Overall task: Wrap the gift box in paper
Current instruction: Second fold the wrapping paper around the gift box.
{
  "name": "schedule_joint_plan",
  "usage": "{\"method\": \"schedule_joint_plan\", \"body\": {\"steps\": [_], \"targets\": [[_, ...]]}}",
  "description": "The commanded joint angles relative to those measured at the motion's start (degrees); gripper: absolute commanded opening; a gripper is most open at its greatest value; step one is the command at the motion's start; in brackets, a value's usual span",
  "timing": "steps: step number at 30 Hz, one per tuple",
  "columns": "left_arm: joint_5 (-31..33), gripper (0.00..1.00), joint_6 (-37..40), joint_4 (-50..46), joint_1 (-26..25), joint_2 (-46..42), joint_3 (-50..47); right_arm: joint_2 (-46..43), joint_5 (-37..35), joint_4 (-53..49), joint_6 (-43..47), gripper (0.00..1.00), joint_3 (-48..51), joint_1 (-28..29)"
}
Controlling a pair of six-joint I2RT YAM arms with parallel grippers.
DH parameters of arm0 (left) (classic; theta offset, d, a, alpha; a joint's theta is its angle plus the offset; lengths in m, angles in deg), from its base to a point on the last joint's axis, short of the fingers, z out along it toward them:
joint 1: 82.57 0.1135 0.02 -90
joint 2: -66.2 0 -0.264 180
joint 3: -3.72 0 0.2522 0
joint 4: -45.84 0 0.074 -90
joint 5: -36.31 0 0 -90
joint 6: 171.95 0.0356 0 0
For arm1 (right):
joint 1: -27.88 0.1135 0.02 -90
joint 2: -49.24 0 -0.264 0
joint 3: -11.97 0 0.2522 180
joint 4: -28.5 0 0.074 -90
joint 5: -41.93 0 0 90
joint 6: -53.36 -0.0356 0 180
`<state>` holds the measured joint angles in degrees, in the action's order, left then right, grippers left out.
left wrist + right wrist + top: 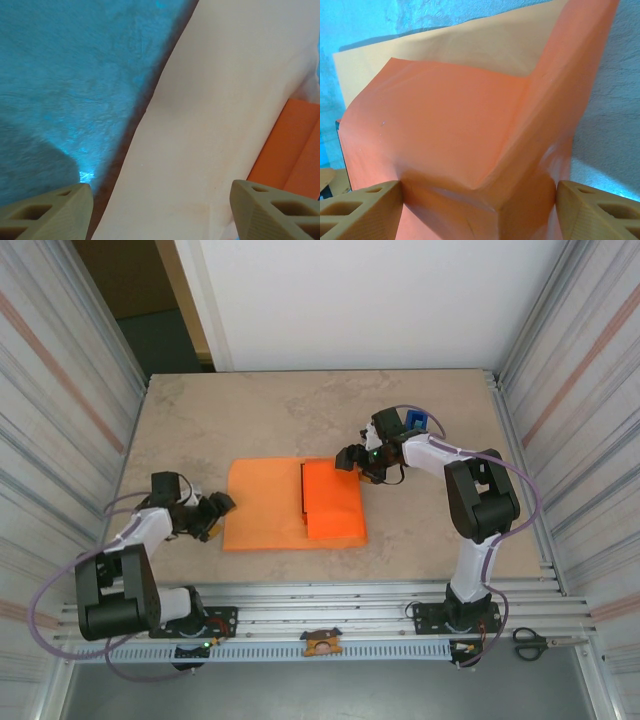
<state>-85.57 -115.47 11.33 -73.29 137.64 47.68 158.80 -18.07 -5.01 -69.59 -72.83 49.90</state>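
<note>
left tool [214,508] sits low at the left edge of the paper [262,508] in the top view, jaws wide and holding nothing i can make out; the right tool [351,458] is at the far right corner of a deeper orange flap [335,502] folded over onto the sheet; the gift box appears to lie under that flap, toward the right side of the paper near the middle of the table [300,420], its own surface hidden; a blue tape dispenser [416,421] stands just behind the right wrist.

left wrist view: the fingertips [55,210] stand well apart, with the pale sheet lying flat below and between them; nothing is pinched; a strip of deeper orange shows at the right.

right wrist view: the jaws are wide and straddle a paper-covered corner; the flap drapes loosely, creased and bulging rather than tight; whether the fingers [360,210] press on it i cannot tell.

risks, as i judge them: the flap looks slack, so lifting the right tool away could let it spring open; a poor pinch on the left edge may slip off the thin sheet or drag the box off centre; a hard tug against the corner under the right tool could tear or crumple the paper.
</note>
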Motion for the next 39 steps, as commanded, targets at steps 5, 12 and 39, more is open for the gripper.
{"method": "schedule_joint_plan", "body": {"steps": [5, 12, 39], "targets": [[3.0, 0.7, -1.3, -2.7, -0.2, -2.1, -2.5, 3.7, -8.1, -8.6, -0.6, 0.76, 2.4, 1.1], [-3.4, 0.59, 0.0, 1.3, -0.2, 3.1, -3.0, 3.7, -8.2, -8.5, -0.6, 0.76, 2.7, 1.1], [0.0, 0.57, -2.0, -1.2, -0.4, 1.5, -1.5, 3.8, -8.0, -8.4, -0.7, 0.76, 2.5, 1.2]]}}
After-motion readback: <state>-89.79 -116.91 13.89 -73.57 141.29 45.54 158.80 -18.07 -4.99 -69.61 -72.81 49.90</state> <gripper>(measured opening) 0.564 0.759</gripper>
